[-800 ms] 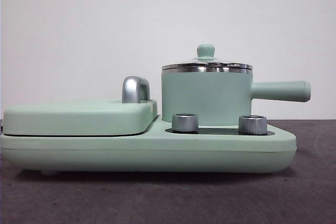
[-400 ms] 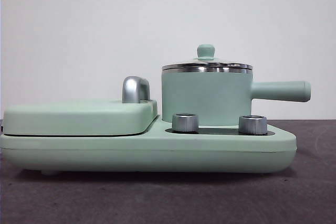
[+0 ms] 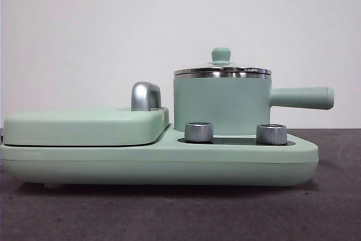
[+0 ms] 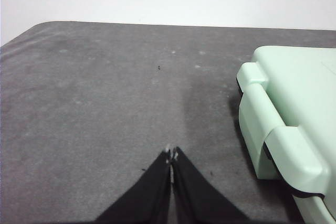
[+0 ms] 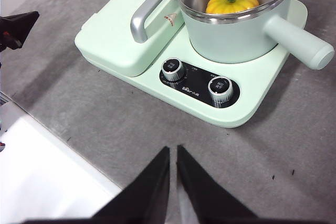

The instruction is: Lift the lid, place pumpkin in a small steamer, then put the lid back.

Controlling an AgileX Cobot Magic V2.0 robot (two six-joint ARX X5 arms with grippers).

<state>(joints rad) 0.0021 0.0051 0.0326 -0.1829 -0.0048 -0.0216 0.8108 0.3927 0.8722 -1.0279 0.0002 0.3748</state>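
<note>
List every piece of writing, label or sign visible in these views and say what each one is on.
No text here can be read.
Black control panel on the long mint green base unit: small white print between the two silver knobs, too small to read.
Wide flat mint green griddle cover: a triangular red-and-white warning sticker beside its steel handle, wording illegible.
Front view: no markings show.

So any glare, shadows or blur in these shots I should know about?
Front view: even, soft light, a bright reflection band on the lid's steel rim, a dark shadow under the base unit. Right wrist view: sharp, the pumpkin reads clearly through the glass. Left wrist view: the table looks slightly soft.
</note>
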